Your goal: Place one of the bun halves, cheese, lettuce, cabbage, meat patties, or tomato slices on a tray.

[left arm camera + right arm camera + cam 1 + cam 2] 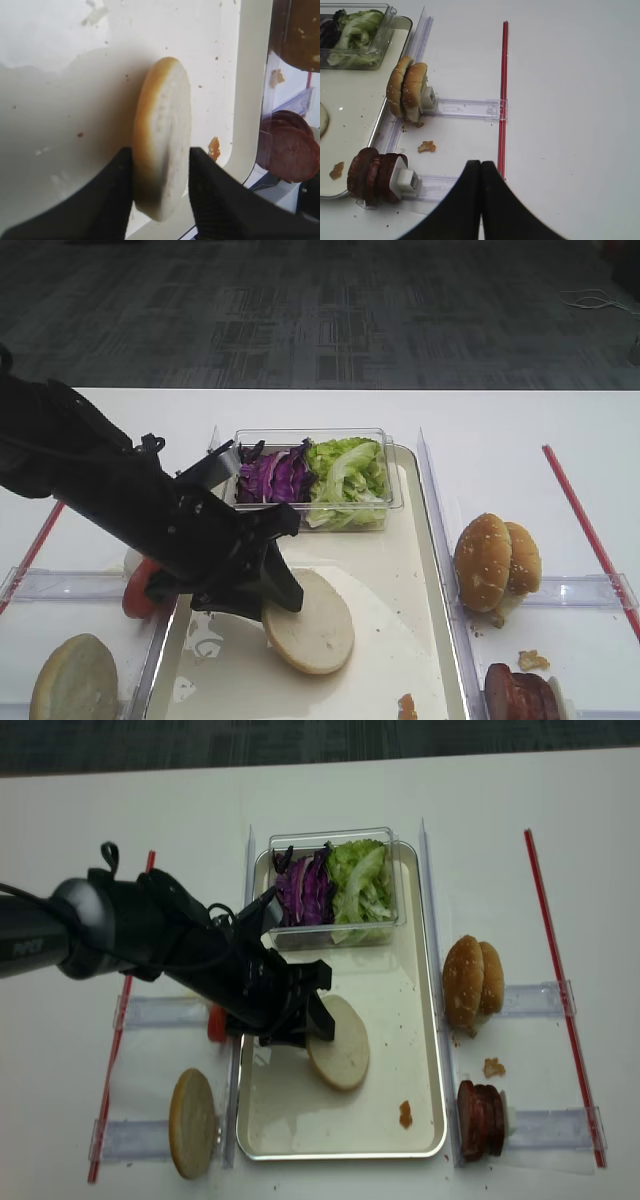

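At the near left, a plain bun half (193, 1122) stands on edge in a clear holder, outside the tray. Just beyond it, red tomato slices (138, 592) stand partly hidden behind the left arm.

The left gripper (161, 197) reaches over the left rim of the tray (425, 1050). Its jaws are clenched on a second bun half (162, 145), one jaw on the tan crust and one on the cream cut face. From above, this bun half lies tilted over the tray floor near the middle; whether its far edge touches the floor cannot be determined.

At the far end of the tray, a clear plastic box (392, 495) holds purple cabbage (274, 476) on the left and green lettuce (347, 478) on the right, touching one another. A brown crumb (406, 1113) lies on the tray floor near its right corner.

Right of the tray, two sesame-seeded buns (407, 93) stand on edge in a clear holder. Nearer, meat patties (374, 175) stand stacked on edge in a second holder.

The right gripper (481, 172) hovers above bare white table (570, 125) beside a red strip (503, 95), jaws pressed together, grasping nothing.
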Robot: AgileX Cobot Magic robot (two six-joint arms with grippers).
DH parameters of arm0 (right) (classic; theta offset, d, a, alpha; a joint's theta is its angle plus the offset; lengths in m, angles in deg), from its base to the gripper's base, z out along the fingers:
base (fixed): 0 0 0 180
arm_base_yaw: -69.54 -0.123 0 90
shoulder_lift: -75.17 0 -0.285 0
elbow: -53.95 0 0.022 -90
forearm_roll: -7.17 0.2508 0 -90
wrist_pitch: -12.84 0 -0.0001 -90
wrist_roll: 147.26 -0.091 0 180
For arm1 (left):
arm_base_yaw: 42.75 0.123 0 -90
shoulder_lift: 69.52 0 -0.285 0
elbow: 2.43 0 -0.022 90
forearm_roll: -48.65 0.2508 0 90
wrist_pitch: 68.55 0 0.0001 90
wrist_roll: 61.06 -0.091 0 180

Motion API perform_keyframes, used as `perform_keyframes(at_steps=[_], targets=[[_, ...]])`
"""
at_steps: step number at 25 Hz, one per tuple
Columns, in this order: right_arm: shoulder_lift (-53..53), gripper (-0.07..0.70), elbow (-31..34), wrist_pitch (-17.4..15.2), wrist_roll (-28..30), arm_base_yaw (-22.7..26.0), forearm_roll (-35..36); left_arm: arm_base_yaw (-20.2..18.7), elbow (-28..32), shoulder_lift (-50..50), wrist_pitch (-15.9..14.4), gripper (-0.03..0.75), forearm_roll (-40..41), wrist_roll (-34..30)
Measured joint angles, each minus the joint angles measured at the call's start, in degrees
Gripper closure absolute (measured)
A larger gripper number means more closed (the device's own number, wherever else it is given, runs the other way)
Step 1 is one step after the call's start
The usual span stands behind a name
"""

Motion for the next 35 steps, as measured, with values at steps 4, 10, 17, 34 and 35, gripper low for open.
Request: perform_keyframes(at_steps=[4, 10, 17, 34, 35], targets=[[0.0, 0.4, 0.0, 0.0, 0.0, 0.0, 0.0, 0.0, -1.3, -1.27, -0.25, 0.461, 6.78, 5.43], [0.0, 0.4, 0.0, 0.0, 0.0, 0.0, 0.0, 0.0, -1.39, -4.06, -0.78, 0.461, 13.4, 10.98], [0.0, 0.4, 0.0, 0.0, 0.0, 0.0, 0.0, 0.0, -2.8, -6.41, -3.06, 0.461, 20.04, 17.41], [0.0, 0.4, 0.0, 0.0, 0.0, 0.0, 0.0, 0.0, -18.98, -8.67, -22.5, 0.461, 50.14, 40.61], [0.0, 0.4, 0.0, 0.0, 0.0, 0.0, 0.0, 0.0, -19.81, -8.67, -22.76, 0.461, 51.74, 41.44]])
